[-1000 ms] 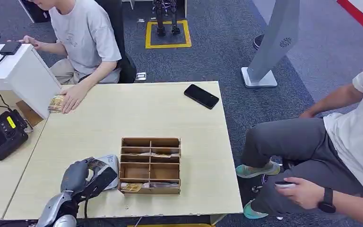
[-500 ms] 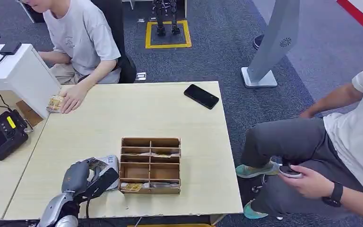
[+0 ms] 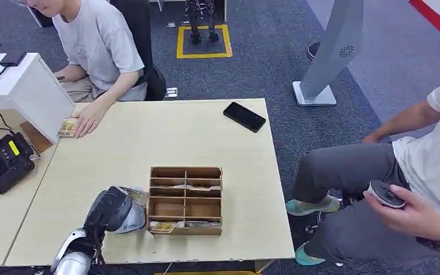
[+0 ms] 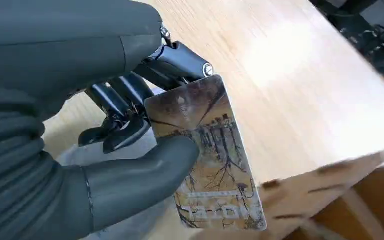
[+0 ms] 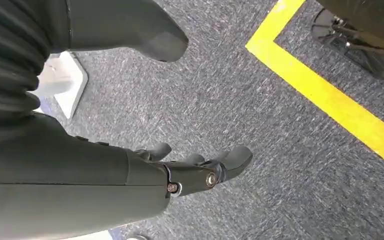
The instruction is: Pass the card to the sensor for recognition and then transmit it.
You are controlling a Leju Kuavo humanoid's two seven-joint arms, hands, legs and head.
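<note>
Pale wood, glossy card, matt rubbery hands

The table (image 3: 195,137) is smooth light wood grain; the divided box (image 3: 185,200) looks like raw brown board. The card (image 4: 207,155) has a glossy printed face. The left hand (image 4: 105,130) shows matt grey ribbed covering and shiny dark metal fingers (image 4: 180,57). The carpet (image 5: 260,115) is rough grey pile.

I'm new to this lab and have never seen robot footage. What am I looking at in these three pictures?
A humanoid robot films itself with three cameras. The head view looks down on a pale table with a wooden divided box, a black phone and a white device under the left hand that may be the sensor; two people sit nearby. The left wrist view sits just behind the left hand, which pinches a picture card between thumb and fingers beside the box. The right wrist view shows the right hand hanging over grey carpet, holding nothing.
</note>
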